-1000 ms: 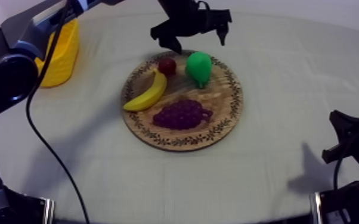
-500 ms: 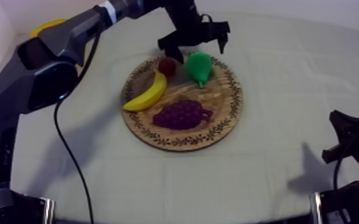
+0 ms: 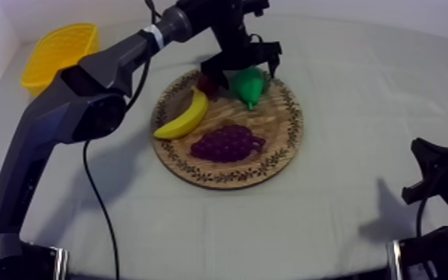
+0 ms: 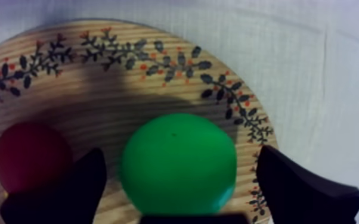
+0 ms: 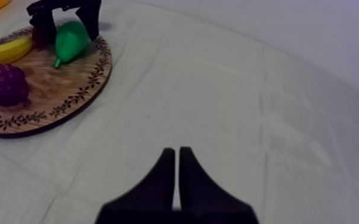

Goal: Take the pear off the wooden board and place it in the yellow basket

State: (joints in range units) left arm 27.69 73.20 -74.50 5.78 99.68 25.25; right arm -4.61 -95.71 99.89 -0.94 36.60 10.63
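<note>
Left gripper (image 3: pixel 240 67) stands open over the far side of the board (image 3: pixel 272 134), its two fingers spread wide with the pear (image 3: pixel 248 83) between them. In the left wrist view the pear (image 4: pixel 179 164) sits midway in the gap, with a strip of wood showing between it and each finger (image 4: pixel 68 190), so nothing is gripped. The pear lies on the board near its far rim, fat end toward the gripper and narrow end pointing to the board's middle. Just beside it, on the side toward the basket (image 3: pixel 57 48), is the small red fruit (image 3: pixel 206 83); one finger stands down between the two, close against the red fruit. The banana (image 3: pixel 184 115) lies next to the red fruit along the board's left side, and the grapes (image 3: pixel 227 143) rest on the near half, apart from the pear. The basket sits at the table's far left corner, well apart from the board, on the cloth (image 3: pixel 361 89). Right gripper (image 5: pixel 177 156) is low over bare cloth, well away from the board, its fingers pressed together and holding nothing.
</note>
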